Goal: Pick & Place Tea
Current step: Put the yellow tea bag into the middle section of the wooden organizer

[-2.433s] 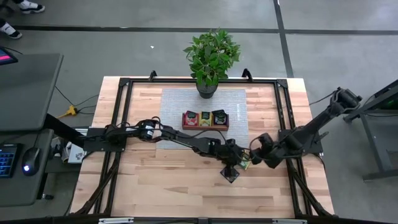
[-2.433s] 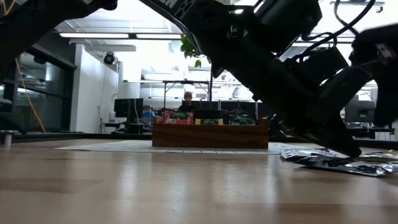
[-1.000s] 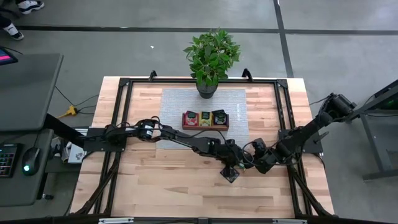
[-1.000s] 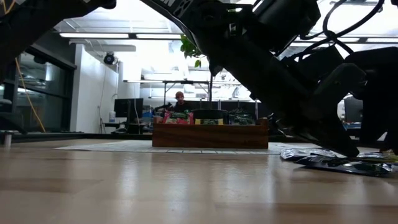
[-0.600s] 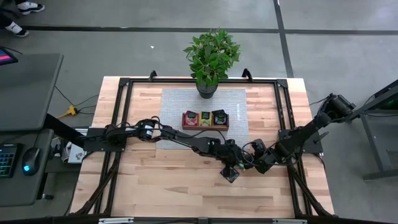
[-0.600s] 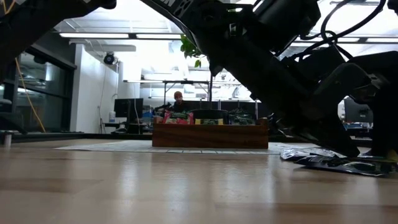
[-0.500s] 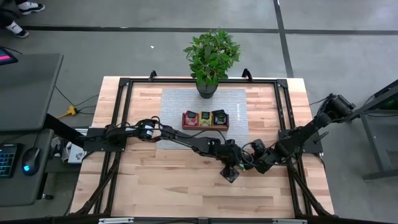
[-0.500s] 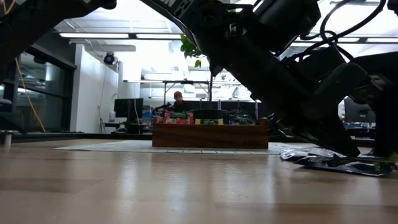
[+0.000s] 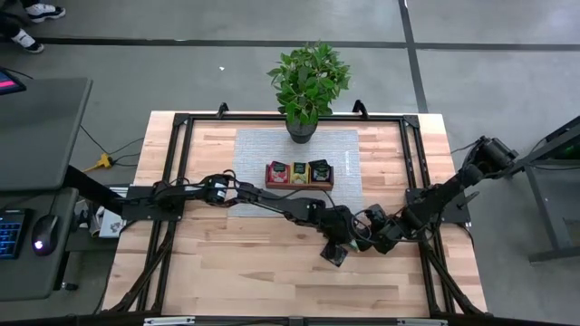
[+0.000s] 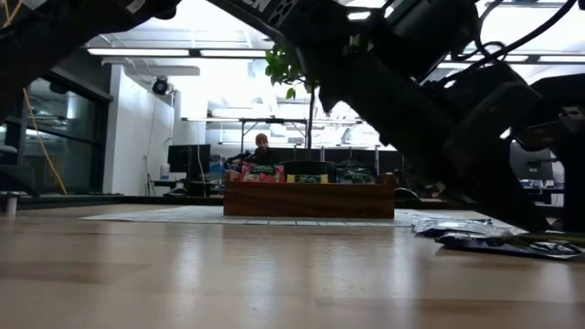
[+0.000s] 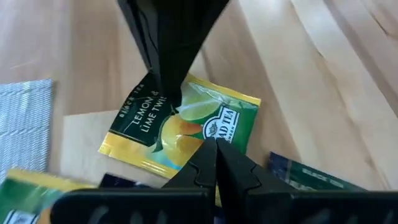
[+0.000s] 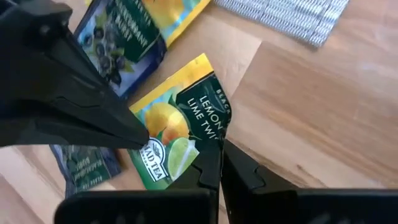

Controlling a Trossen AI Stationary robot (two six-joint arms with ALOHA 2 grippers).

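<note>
From above, both tools meet a little in front of the counter's middle, right of middle: left tool (image 9: 342, 237), right tool (image 9: 361, 237). The tray (image 9: 299, 174) by the plant (image 9: 308, 81) holds three stacks.

At counter level, loose sachets (image 10: 498, 239) lie flat, thin and light.

Each wrist view shows shut fingers pinching opposite edges of one lemon-lime sachet (image 11: 183, 127). It looks flimsy and slick, best gripped at an edge. Two blue sachets (image 12: 121, 43) lie beside it.
</note>
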